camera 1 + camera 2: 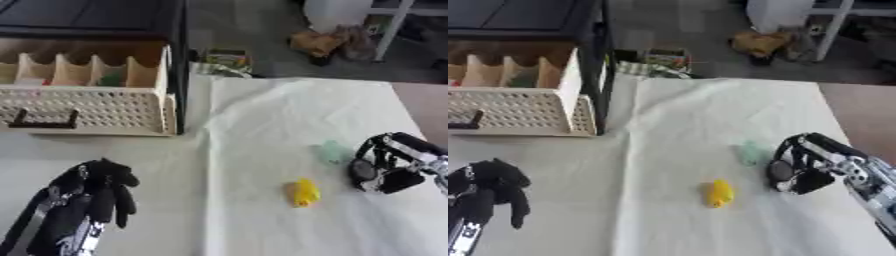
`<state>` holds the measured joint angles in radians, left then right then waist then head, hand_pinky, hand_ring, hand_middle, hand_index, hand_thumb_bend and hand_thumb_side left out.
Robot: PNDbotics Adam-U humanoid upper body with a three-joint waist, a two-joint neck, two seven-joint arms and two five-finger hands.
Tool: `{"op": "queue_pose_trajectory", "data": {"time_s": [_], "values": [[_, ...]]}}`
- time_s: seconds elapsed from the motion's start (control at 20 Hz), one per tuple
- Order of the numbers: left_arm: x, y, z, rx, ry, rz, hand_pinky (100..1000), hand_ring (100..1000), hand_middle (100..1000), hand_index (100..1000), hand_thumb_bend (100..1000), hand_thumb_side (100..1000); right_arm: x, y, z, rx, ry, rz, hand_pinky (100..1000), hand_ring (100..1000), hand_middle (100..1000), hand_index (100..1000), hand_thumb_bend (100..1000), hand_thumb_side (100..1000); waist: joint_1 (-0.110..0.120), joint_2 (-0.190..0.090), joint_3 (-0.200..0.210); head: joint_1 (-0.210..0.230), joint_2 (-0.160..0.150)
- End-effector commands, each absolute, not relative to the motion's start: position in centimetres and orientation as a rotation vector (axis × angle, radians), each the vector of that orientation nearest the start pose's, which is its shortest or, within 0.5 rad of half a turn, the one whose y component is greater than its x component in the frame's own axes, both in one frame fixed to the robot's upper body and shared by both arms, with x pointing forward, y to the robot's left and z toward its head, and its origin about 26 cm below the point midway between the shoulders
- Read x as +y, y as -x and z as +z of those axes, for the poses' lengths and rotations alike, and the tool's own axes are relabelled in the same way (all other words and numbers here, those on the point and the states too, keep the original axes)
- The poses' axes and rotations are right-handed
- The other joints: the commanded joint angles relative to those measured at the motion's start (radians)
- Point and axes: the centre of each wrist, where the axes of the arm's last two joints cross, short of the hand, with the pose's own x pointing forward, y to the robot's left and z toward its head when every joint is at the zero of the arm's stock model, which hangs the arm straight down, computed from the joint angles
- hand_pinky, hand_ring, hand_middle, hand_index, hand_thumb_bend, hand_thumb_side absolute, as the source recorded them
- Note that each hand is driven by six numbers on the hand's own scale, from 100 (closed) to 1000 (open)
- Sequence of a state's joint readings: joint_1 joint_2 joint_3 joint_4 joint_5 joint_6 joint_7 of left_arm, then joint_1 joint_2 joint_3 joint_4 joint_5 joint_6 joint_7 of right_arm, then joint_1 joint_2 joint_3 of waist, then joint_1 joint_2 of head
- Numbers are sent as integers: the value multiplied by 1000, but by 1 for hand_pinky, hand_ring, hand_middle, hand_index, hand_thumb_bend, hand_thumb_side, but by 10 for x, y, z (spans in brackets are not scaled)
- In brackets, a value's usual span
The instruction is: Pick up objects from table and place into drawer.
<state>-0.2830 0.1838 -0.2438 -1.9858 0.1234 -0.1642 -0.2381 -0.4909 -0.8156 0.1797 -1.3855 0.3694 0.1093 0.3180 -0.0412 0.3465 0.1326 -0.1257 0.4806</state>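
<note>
A small yellow object (304, 192) lies on the white table cover, toward the front right. A pale green object (332, 151) lies just behind it, right beside my right hand (382, 164). That hand comes in from the right edge with its fingers curled, holding nothing that I can see. My left hand (98, 192) hangs at the lower left with its fingers drooping and relaxed, well away from both objects. The open cream drawer (131, 112) with wooden dividers sticks out of a dark cabinet at the upper left; a green item (112, 78) lies in one compartment.
The drawer has a perforated front and a dark handle (42, 121). A black cabinet frame post (181, 60) stands at its right side. Beyond the table's far edge are floor clutter (226, 61), a brown heap (328, 42) and white legs (392, 25).
</note>
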Motion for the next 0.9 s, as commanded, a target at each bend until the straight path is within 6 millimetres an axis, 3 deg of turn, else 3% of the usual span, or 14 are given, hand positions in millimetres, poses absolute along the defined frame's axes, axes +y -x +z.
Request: {"op": "queue_pose_trajectory", "data": {"time_s": [0.05, 0.55, 0.9], "values": [[177, -289, 174, -2324, 465, -644, 281, 438, 570, 730, 100, 444, -389, -373, 187, -1318, 802, 1116, 388, 519, 229, 648, 451, 200, 0, -14, 1, 0, -13], [177, -289, 173, -2320, 462, -643, 277, 438, 570, 729, 100, 443, -387, -373, 189, -1338, 808, 1088, 356, 503, 183, 616, 413, 163, -1, -15, 0, 3, -13], [178, -289, 173, -2318, 463, -641, 276, 438, 570, 729, 100, 445, -383, -370, 199, -1380, 811, 1068, 340, 494, 151, 602, 438, 159, -2, -18, -4, 6, -15]]}}
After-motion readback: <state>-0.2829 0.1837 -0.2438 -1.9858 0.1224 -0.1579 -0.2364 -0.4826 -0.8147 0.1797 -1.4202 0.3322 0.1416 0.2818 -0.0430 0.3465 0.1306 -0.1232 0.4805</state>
